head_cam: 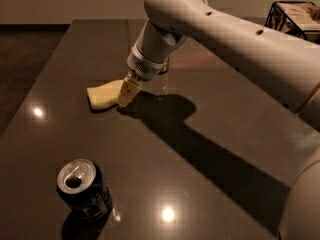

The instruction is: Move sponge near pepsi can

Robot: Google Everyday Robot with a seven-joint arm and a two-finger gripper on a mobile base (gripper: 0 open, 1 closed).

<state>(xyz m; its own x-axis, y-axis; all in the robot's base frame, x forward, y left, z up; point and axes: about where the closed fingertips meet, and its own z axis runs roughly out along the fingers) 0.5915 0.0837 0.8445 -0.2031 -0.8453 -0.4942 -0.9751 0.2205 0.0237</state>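
Note:
The sponge (pixel 101 95) is a pale yellow block lying flat on the dark table (pixel 210 149), left of centre. My gripper (pixel 126 94) hangs from the white arm and points down at the sponge's right end, touching or overlapping it. The pepsi can (pixel 82 189) is dark blue with a silver top and stands upright near the front left of the table, well in front of the sponge and apart from it.
A gold-brown can (pixel 164 66) shows partly behind the wrist. A black wire basket (pixel 295 14) stands at the back right. The white arm crosses the right half of the view and casts a long shadow on the table.

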